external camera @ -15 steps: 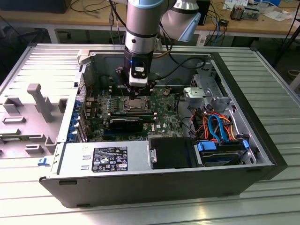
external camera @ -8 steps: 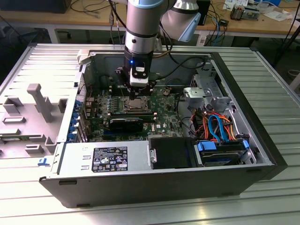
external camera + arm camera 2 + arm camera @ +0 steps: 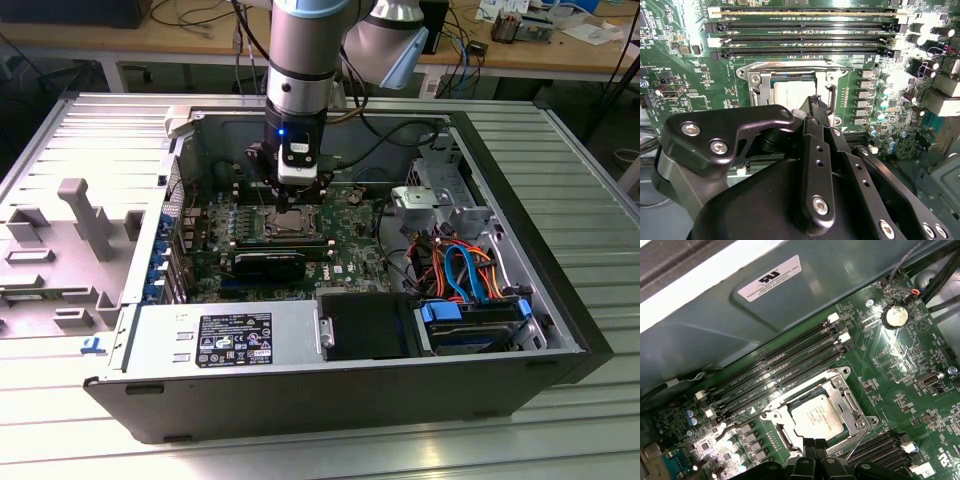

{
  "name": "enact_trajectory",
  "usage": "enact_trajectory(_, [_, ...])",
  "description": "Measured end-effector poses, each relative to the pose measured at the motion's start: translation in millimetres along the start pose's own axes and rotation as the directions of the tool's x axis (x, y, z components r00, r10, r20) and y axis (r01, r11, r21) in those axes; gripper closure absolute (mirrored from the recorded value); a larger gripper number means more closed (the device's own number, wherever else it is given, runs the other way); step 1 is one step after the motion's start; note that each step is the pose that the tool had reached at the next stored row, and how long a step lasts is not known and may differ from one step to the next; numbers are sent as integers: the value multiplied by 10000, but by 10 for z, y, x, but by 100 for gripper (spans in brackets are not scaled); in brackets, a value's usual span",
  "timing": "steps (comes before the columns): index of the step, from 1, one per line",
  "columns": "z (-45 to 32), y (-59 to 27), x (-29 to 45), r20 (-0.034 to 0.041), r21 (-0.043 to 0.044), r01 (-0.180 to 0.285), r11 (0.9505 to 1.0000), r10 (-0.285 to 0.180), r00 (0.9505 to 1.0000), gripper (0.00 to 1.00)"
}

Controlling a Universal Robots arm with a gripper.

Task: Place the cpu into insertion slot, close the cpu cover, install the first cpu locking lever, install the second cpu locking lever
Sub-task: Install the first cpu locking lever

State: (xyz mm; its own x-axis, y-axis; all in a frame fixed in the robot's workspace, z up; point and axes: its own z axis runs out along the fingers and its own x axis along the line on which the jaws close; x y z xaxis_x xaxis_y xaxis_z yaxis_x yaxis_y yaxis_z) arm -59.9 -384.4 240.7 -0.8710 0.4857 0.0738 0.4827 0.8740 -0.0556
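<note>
One square, silver-grey cpu (image 3: 817, 415) lies flat; metal-framed.

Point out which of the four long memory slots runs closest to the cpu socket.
The memory slot directly beside the silver rim of the insertion slot; the other three lie beyond it.

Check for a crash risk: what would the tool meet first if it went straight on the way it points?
Likely the tool meets the cpu cover at the cpu's edge; depth is unclear.
</note>
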Motion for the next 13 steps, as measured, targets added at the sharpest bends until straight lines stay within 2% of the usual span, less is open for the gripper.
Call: enact_trajectory(13, [0,0,0,7,10,139,9999,-139,9999,89])
